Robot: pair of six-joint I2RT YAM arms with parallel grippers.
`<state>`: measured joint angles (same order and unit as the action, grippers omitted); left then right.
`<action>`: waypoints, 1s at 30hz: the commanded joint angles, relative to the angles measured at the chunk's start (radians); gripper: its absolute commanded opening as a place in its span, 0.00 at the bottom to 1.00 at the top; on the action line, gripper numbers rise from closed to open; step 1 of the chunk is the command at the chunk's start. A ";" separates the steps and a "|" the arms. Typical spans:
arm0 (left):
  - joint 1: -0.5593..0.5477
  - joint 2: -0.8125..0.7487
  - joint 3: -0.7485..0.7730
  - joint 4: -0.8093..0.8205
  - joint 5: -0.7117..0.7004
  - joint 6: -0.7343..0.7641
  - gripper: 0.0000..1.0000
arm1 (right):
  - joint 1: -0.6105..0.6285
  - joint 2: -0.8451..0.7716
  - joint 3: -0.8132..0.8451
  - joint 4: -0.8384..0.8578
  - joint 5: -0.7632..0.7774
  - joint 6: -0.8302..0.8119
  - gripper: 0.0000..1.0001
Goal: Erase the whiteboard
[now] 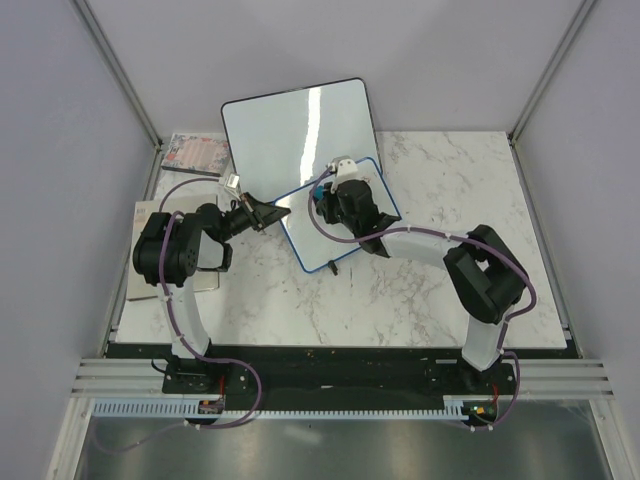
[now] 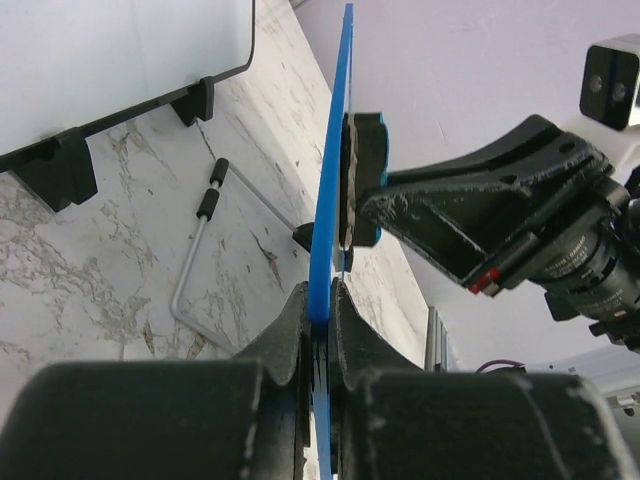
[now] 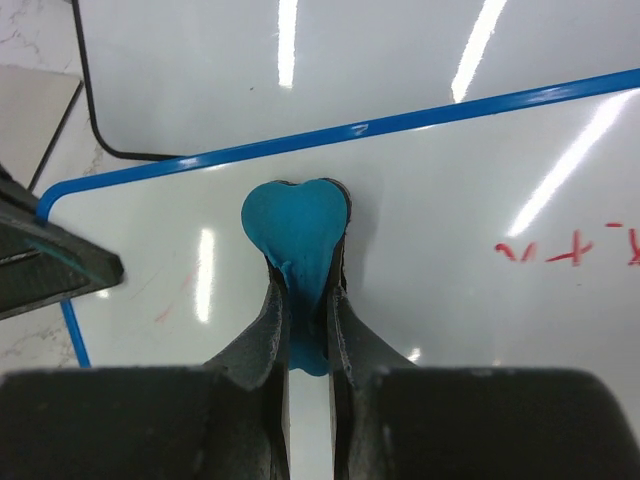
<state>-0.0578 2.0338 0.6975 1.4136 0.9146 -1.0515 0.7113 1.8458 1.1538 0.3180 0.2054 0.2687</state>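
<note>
Near the middle of the surface (image 1: 430, 180), we are wiping the whiteboard (image 1: 303, 232): our left hand (image 2: 318, 303) is clenching its blue edge, our right hand (image 3: 305, 290) is grasping a heart-shaped eraser (image 3: 296, 225) against its face. Next, we judge, we are sweeping toward the red marks (image 3: 570, 250).

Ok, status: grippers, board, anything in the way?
Left gripper shut on edge of small blue-framed whiteboard. Right gripper shut on blue heart-shaped eraser, against its face. Red marks left. Large black-framed whiteboard behind, not blocking.

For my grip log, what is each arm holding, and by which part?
Left fingers clamp the blue-framed whiteboard by its edge; right fingers pinch the teal heart-shaped eraser by its pointed end.
</note>
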 commanded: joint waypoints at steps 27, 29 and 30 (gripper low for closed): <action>-0.047 0.014 -0.032 0.249 0.162 0.053 0.02 | -0.354 0.061 -0.060 -0.226 0.149 0.064 0.00; -0.047 0.016 -0.033 0.249 0.164 0.053 0.02 | -0.365 0.064 -0.059 -0.227 0.146 0.064 0.00; -0.047 0.014 -0.033 0.249 0.164 0.054 0.02 | -0.368 0.067 -0.059 -0.229 0.149 0.066 0.00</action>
<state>-0.0742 2.0335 0.6975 1.4162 0.9192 -1.0687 0.4023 1.8412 1.1522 0.3096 0.2222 0.3611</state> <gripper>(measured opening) 0.064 0.171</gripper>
